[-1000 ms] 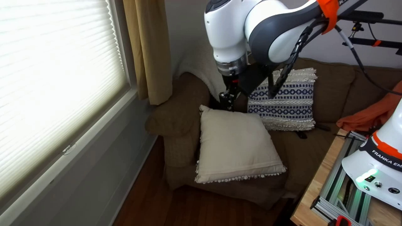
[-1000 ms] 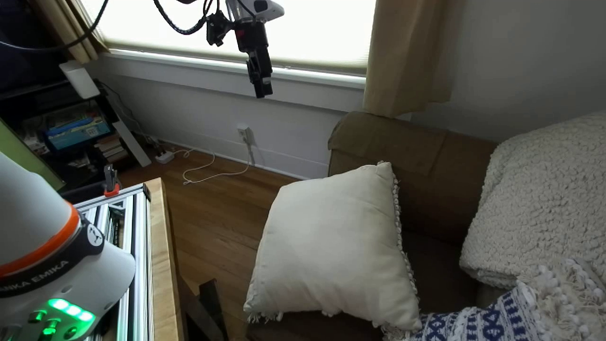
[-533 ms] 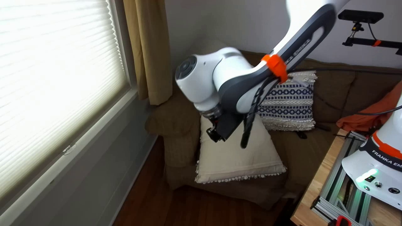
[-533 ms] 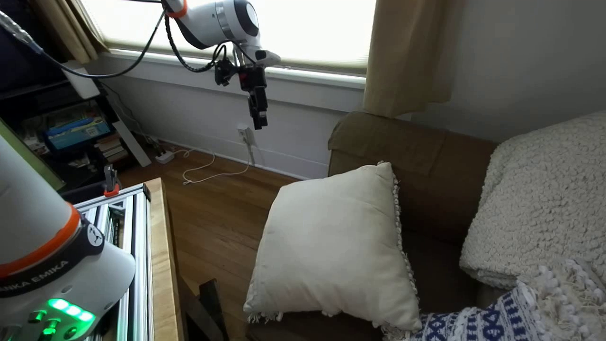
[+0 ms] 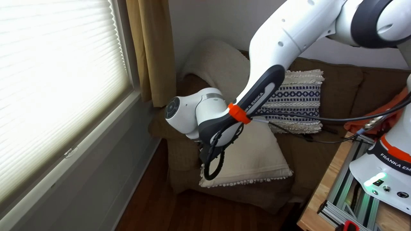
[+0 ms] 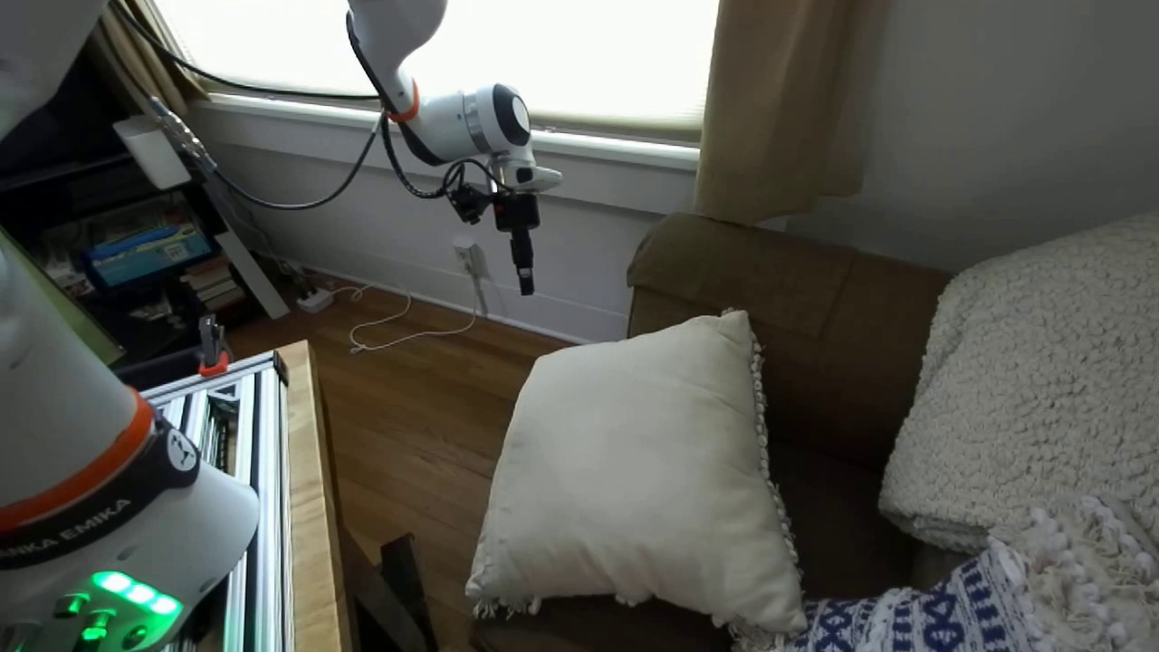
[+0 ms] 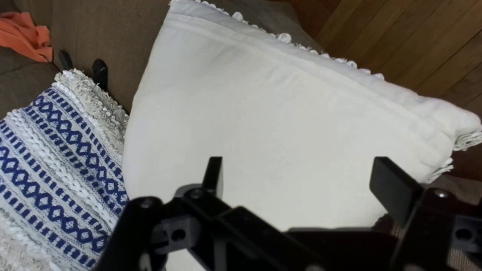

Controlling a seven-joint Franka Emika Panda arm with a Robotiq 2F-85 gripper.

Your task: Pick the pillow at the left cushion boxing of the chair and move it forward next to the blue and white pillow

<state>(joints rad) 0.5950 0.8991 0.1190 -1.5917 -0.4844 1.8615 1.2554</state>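
Note:
The cream-beige fringed pillow (image 5: pixel 257 154) lies on the seat of the brown chair (image 6: pixel 779 281), against its padded arm. It also shows in an exterior view (image 6: pixel 634 471) and fills the middle of the wrist view (image 7: pixel 263 113). The blue and white pillow (image 5: pixel 298 99) leans on the chair's back beside it; it is at the left of the wrist view (image 7: pixel 56 169). My gripper (image 7: pixel 295 171) is open and empty, its fingers apart over the cream pillow. In an exterior view the gripper (image 6: pixel 525 288) hangs above the pillow's level, apart from it. The arm hides it in an exterior view.
A cream textured throw (image 6: pixel 1041 380) covers the chair's back corner. An orange cloth (image 7: pixel 26 37) and small dark items (image 7: pixel 99 71) lie on the seat. The window wall, curtain (image 5: pixel 157 64) and a wooden table (image 5: pixel 327 179) with the robot base stand around.
My arm has come down and reached toward the window side, with the gripper lowering beside and above the cream pillow. The pillows have not moved.

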